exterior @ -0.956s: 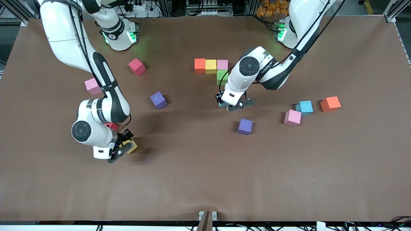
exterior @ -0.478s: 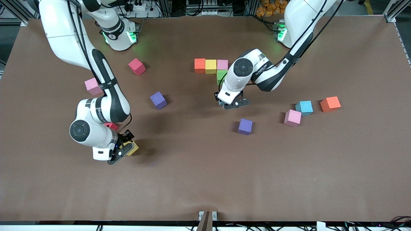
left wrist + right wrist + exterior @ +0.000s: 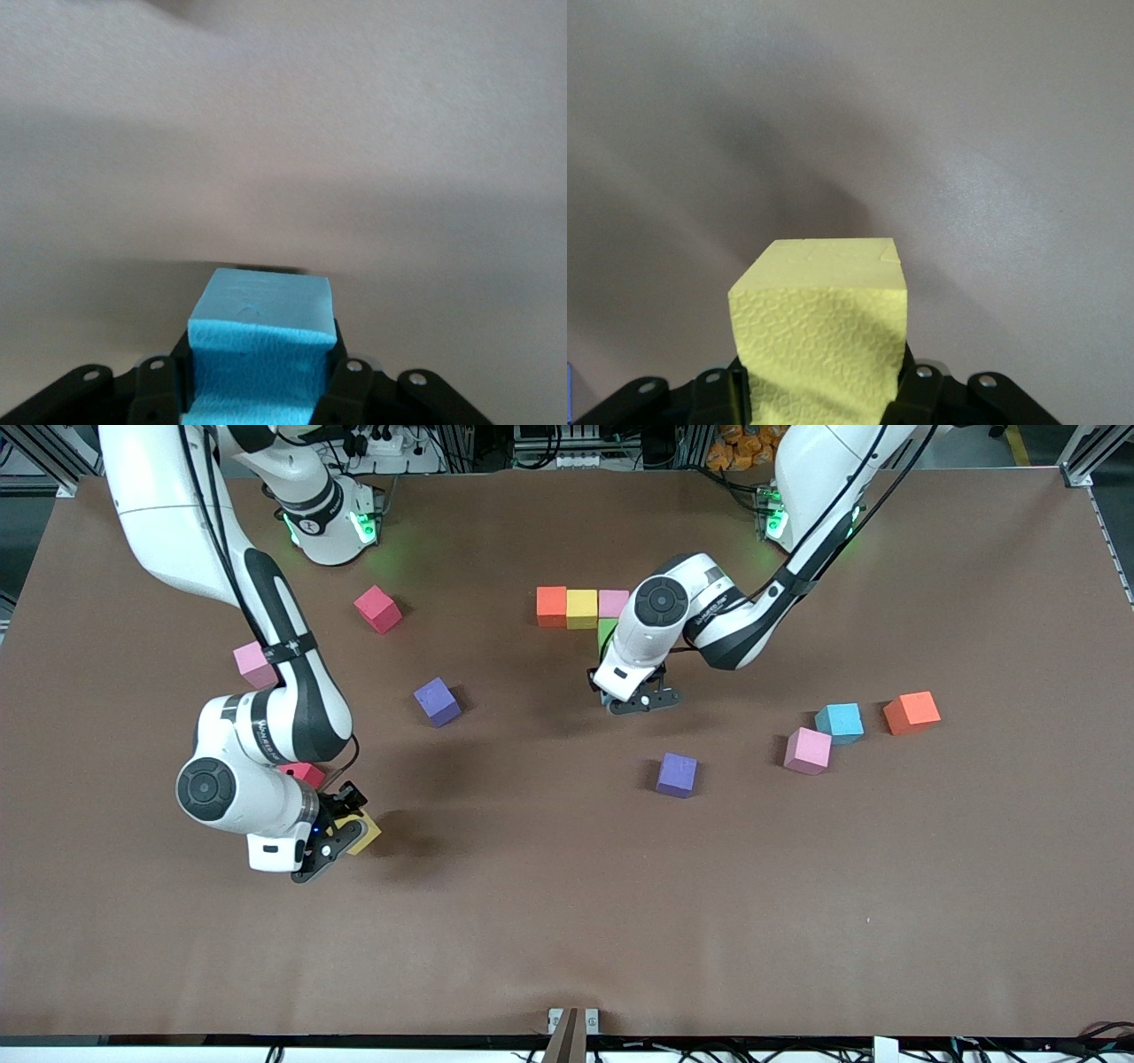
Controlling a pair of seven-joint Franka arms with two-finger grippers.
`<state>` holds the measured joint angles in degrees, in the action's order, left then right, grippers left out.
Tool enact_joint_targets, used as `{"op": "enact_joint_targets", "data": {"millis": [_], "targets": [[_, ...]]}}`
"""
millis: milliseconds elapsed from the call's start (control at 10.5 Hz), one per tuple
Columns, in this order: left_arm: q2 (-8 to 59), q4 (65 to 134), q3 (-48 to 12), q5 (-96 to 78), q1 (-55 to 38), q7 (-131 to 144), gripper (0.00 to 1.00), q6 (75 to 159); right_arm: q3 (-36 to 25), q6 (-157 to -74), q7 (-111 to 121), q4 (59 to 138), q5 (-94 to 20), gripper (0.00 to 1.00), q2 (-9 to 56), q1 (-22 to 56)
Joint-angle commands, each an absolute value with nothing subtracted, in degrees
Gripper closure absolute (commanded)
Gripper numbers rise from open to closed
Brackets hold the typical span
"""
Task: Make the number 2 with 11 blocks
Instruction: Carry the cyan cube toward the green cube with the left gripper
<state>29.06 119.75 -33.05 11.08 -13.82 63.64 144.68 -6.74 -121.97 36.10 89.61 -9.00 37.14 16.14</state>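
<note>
A row of orange [image 3: 551,605], yellow [image 3: 581,608] and pink [image 3: 613,601] blocks lies mid-table, with a green block [image 3: 606,634] against the pink one, partly hidden by the left arm. My left gripper [image 3: 633,697] is shut on a light blue block [image 3: 261,332] and holds it low over the table beside the green block. My right gripper [image 3: 335,841] is shut on a yellow block [image 3: 364,831], also seen in the right wrist view [image 3: 824,328], well above the table toward the right arm's end.
Loose blocks lie around: red [image 3: 378,608], pink [image 3: 252,662], purple [image 3: 437,701] and a half-hidden red one [image 3: 306,772] toward the right arm's end; purple [image 3: 677,774], pink [image 3: 807,750], light blue [image 3: 840,722] and orange [image 3: 912,712] toward the left arm's end.
My left gripper has carried the light blue block closer to the green block. My right arm has shifted slightly toward its own end of the table, the yellow block still in its grip.
</note>
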Motion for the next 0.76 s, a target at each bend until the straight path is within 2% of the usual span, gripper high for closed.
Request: {"op": "enact_joint_targets", "data": {"millis": [0, 669], "targets": [[26.37, 122.96, -32.96, 12.13, -14.41, 64.69, 0.94, 146.60, -6.42, -120.24, 37.18, 88.68, -10.02, 1.00, 36.47, 15.82], [23.99, 124.63, -32.78, 12.39, -16.17, 65.04, 0.94, 146.43, -6.42, -120.23, 37.79, 88.68, -10.11, 1.00, 36.56, 15.73]]}}
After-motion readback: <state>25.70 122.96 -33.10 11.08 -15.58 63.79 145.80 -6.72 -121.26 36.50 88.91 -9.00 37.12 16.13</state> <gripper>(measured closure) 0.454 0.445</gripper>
